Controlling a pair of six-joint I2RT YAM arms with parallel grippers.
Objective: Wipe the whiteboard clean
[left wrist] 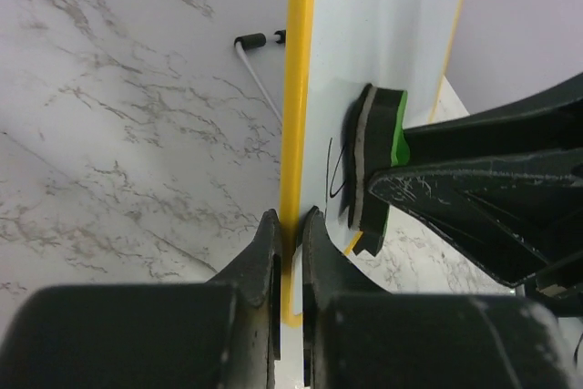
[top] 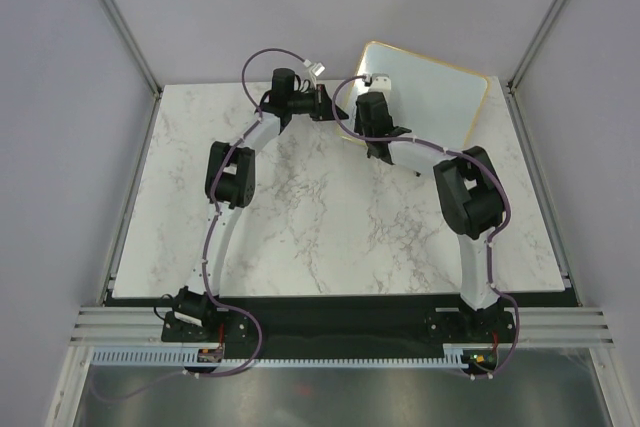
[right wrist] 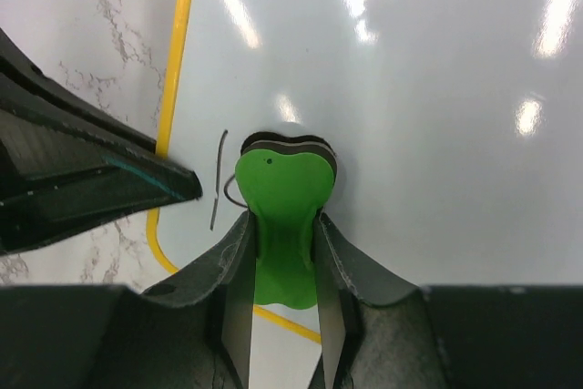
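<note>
The whiteboard (top: 440,97) stands tilted at the table's far right, glossy white with a thin yellowish frame. My left gripper (top: 322,104) is shut on the board's left frame edge (left wrist: 297,88), one finger on each side. My right gripper (top: 373,87) is shut on the green eraser (right wrist: 282,198) and presses its dark felt pad against the board face (right wrist: 410,116) near the lower left corner. Thin black pen strokes (right wrist: 219,179) show just left of the eraser. In the left wrist view the eraser (left wrist: 378,161) shows edge-on against the board, with marks (left wrist: 337,175) beside it.
The marble tabletop (top: 320,217) spreads in front of the board. A black clip foot with a wire leg (left wrist: 255,43) stands behind the board. Grey walls and metal corner posts (top: 120,17) enclose the back and sides.
</note>
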